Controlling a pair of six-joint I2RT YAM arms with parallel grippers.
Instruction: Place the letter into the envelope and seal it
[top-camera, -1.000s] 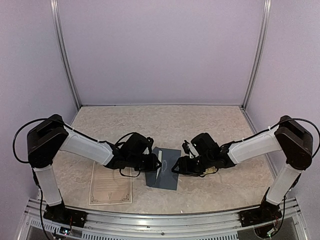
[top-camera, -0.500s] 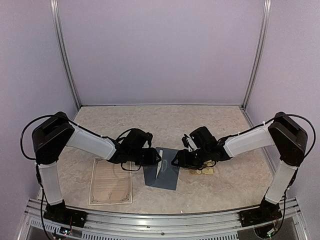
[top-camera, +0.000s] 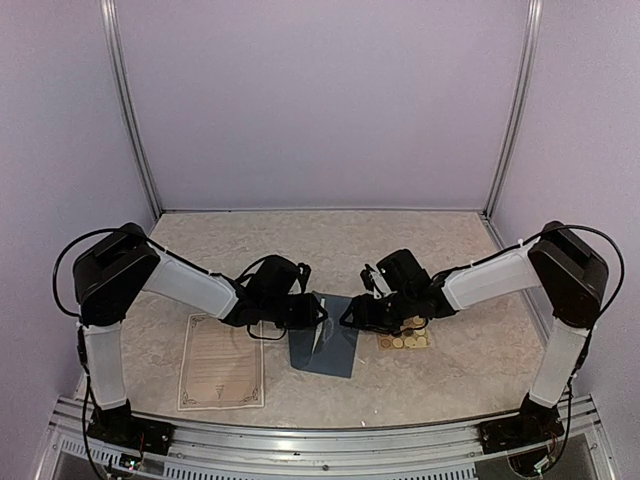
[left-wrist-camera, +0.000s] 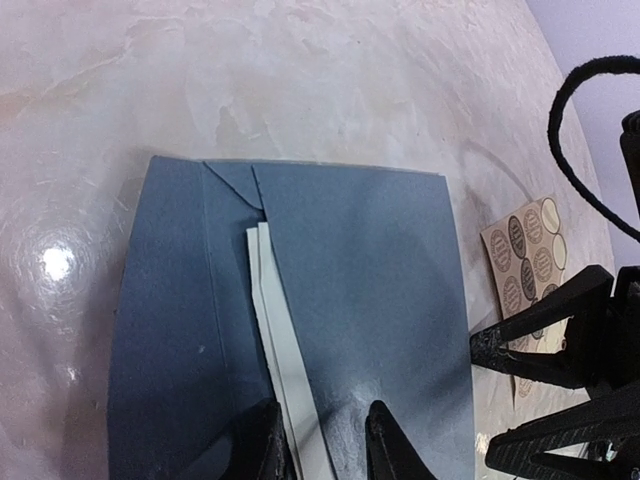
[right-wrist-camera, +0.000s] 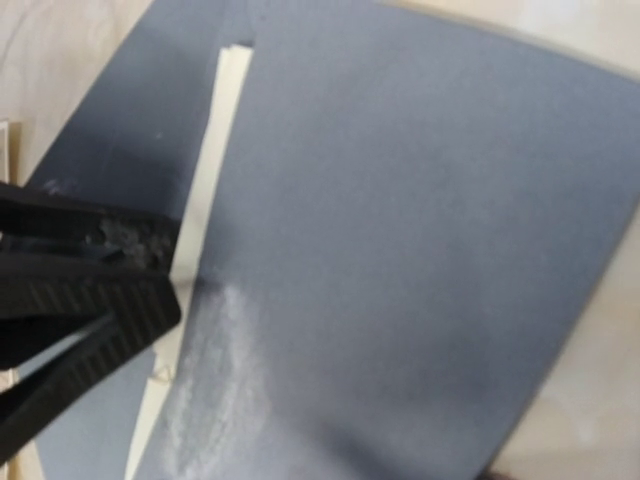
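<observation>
At frame centre on the tabletop (top-camera: 330, 250): envelope (top-camera: 325, 347), left pincer (left-wrist-camera: 318, 450) part open over its cream-lined edge; right pincer (top-camera: 347, 318) alongside, state impossible to tell.

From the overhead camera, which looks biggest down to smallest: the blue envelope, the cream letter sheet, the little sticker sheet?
1. Letter sheet, though it lies nearer the camera.
2. Envelope, partly hidden under both grippers, so its rank against the letter is unsure.
3. Sticker sheet, clearly smallest.
</observation>
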